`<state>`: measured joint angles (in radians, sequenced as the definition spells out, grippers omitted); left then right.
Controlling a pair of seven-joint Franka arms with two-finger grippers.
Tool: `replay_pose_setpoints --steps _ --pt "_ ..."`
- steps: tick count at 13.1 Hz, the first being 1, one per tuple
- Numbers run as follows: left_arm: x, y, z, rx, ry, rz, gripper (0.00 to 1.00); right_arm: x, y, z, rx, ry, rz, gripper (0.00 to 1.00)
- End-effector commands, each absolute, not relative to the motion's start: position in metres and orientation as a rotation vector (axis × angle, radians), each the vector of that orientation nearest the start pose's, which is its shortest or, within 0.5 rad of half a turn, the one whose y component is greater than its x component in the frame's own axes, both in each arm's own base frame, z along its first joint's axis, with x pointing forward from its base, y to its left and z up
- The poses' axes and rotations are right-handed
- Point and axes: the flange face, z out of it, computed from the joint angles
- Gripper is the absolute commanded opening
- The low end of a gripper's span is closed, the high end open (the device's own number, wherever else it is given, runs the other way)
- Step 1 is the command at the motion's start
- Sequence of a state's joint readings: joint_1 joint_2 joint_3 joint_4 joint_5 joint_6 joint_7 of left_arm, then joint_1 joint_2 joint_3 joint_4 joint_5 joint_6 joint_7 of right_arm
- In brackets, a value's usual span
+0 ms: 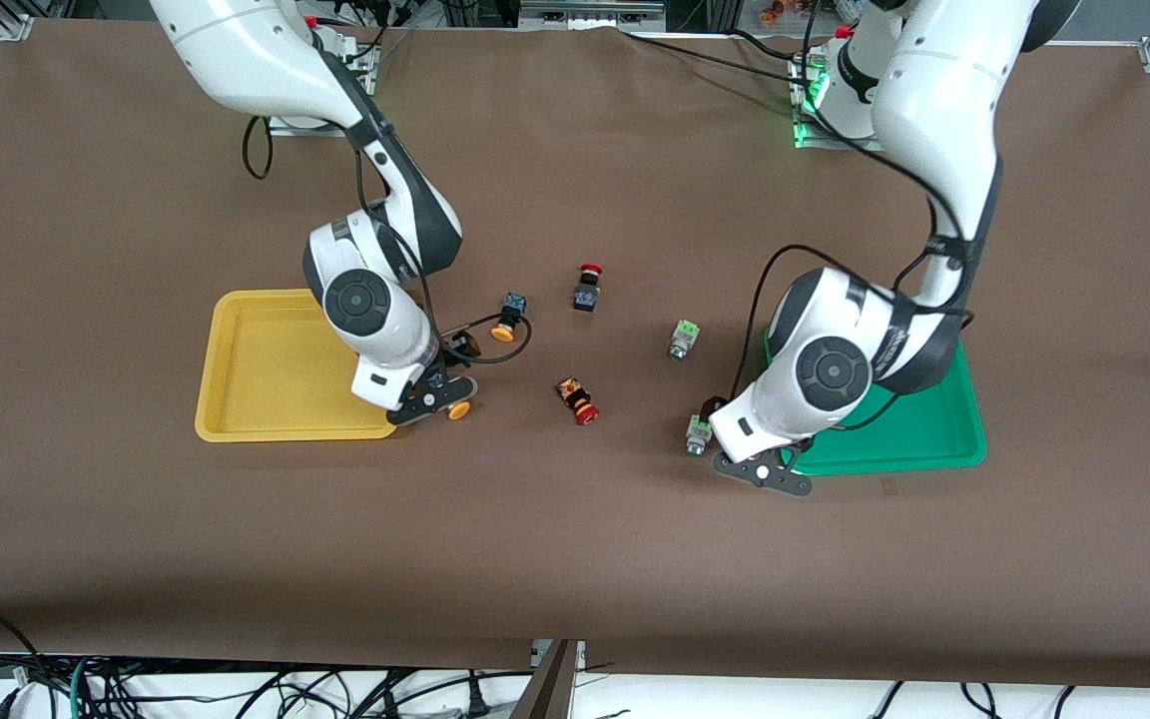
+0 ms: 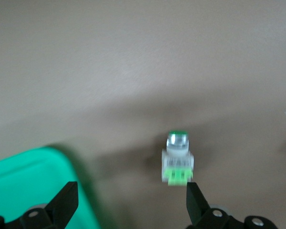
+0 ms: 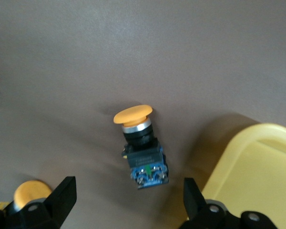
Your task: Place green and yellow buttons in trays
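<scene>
My right gripper [image 1: 430, 401] is open and empty over the cloth at the yellow tray's [image 1: 266, 364] edge. One yellow button [image 1: 459, 409] lies beside it and a second yellow button [image 1: 509, 318] lies farther from the camera. The right wrist view shows my open right gripper [image 3: 127, 200], a yellow button [image 3: 140, 143] lying ahead of it, another yellow cap [image 3: 31, 193] and the tray [image 3: 257, 167]. My left gripper [image 1: 765, 469] is open and empty by the green tray's [image 1: 934, 429] corner. A green button [image 1: 698, 434] lies beside it, close to one fingertip [image 2: 195, 200] of my left gripper [image 2: 128, 202]. A second green button [image 1: 682, 340] lies farther away.
Two red-capped switches lie mid-table, one [image 1: 587, 288] farther from the camera and one [image 1: 577, 399] nearer. A black cable loops from my right wrist round the farther yellow button. Both trays hold nothing. The green tray's corner [image 2: 33, 186] shows in the left wrist view.
</scene>
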<state>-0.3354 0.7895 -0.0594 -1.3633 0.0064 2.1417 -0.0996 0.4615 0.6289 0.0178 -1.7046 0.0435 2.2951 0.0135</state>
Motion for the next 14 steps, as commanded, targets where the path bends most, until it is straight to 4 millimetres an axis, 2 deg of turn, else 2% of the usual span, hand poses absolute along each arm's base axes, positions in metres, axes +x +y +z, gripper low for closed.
replay_pose_setpoints --steps 1,2,3,4,5,6,7,8,9,10,11,12,14 --pt "0.673 -0.305 0.217 -3.169 0.516 -0.031 1.0 0.598 0.314 0.209 -3.025 -0.725 0.036 0.99" --pt "0.666 -0.316 0.205 -3.167 0.525 -0.017 1.0 0.596 0.314 0.199 -3.023 -0.73 0.014 0.99" --pt "0.663 -0.316 0.197 -3.166 0.527 -0.015 1.0 0.595 0.313 0.19 -3.023 -0.729 0.01 0.96" --pt "0.662 -0.313 0.184 -3.163 0.525 -0.002 1.0 0.596 0.313 0.189 -3.022 -0.731 0.005 0.9" --pt "0.66 -0.314 0.175 -3.161 0.531 0.008 1.0 0.595 0.313 0.188 -3.022 -0.731 0.007 0.79" --pt "0.657 -0.313 0.171 -3.154 0.54 0.023 0.71 0.596 0.312 0.188 -3.024 -0.727 0.007 0.66" --pt "0.654 -0.312 0.166 -3.147 0.542 0.038 0.36 0.596 0.311 0.187 -3.024 -0.729 0.014 0.48" --pt "0.655 -0.31 0.167 -3.148 0.538 0.038 0.11 0.596 0.309 0.187 -3.021 -0.746 0.022 0.33" --pt "0.655 -0.31 0.171 -3.147 0.543 0.038 0.07 0.598 0.305 0.19 -3.017 -0.766 0.019 0.15" --pt "0.657 -0.31 0.175 -3.145 0.546 0.03 0.0 0.601 0.3 0.203 -3.021 -0.765 0.035 0.08" --pt "0.659 -0.312 0.188 -3.153 0.533 0.008 0.0 0.601 0.297 0.225 -3.027 -0.751 0.089 0.07" --pt "0.663 -0.309 0.206 -3.151 0.528 -0.001 0.0 0.605 0.284 0.247 -3.045 -0.728 0.126 0.07" --pt "0.672 -0.286 0.259 -3.139 0.494 0.018 0.0 0.608 0.252 0.276 -3.075 -0.727 0.202 0.08"
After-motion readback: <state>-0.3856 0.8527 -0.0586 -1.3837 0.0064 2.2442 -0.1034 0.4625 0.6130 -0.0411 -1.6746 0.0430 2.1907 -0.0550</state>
